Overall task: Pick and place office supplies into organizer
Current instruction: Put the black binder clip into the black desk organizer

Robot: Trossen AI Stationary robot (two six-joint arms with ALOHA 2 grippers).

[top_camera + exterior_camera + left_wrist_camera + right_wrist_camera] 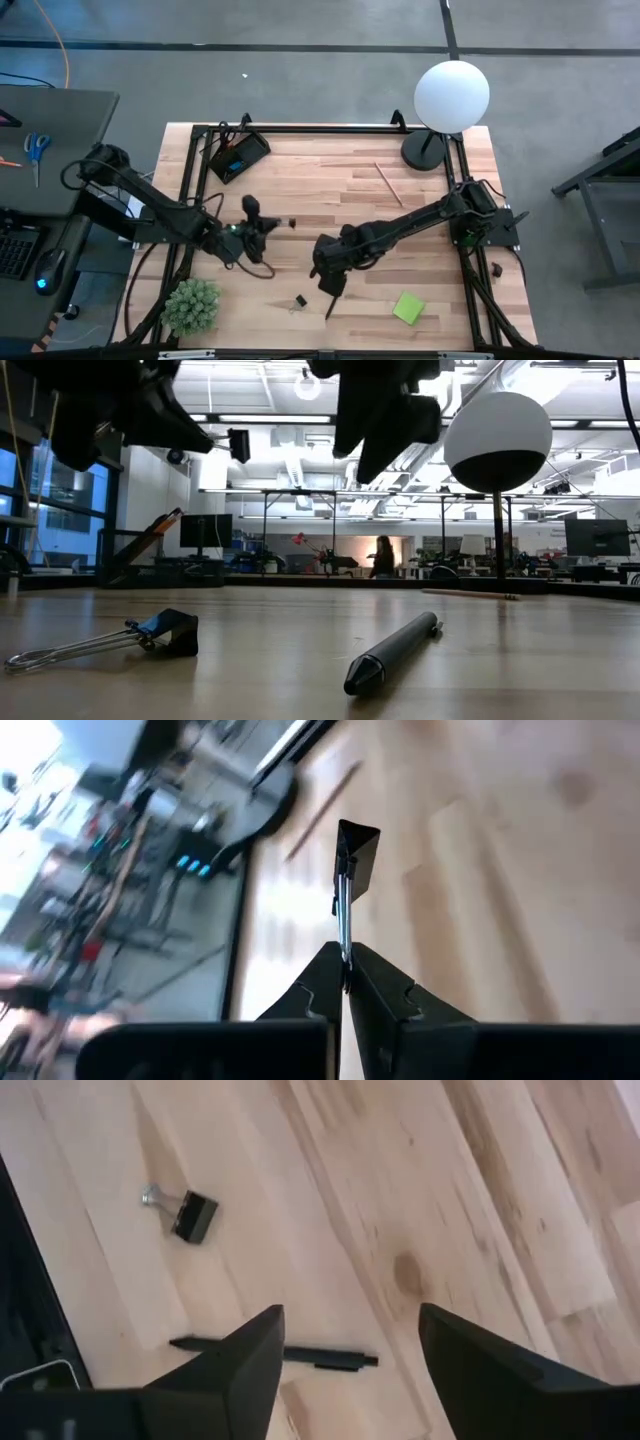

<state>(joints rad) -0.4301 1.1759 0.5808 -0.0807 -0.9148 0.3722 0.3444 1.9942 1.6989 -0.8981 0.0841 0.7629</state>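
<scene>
The wooden table [340, 180] carries everything, with a black frame rail [320, 127] along its far edge. The left arm [150, 205] reaches in from the left side and the right arm [420, 220] from the right, their ends close together near the table's middle.

A lamp with a white globe [452, 95] and a round black base [425, 150] stands at the far right corner, well beyond the right gripper [328, 283]. A green spiky potted plant [191, 305] sits at the near left corner, just on the near side of the left arm's wrist.

The organizer [237, 156], a black tray, lies at the far left corner, well beyond the left gripper [283, 224]; its contents are too small to tell.

The left gripper's fingers [375, 995] are pressed together, pinching the wire handles of a black binder clip [356, 860], whose body sticks out past the fingertips above the wood.

The right gripper hangs above the table with its fingers [250, 1355] spread wide and nothing between them. Below it, slightly to the near side, lies a black pen [275, 1351]. A second binder clip [187, 1213] rests on the wood just beside the pen, on the side toward the plant.

A green sticky-note pad [408, 307] lies near the front edge, to the right of the right gripper. A wooden pencil [389, 184] lies far beyond that gripper, toward the lamp base.
</scene>
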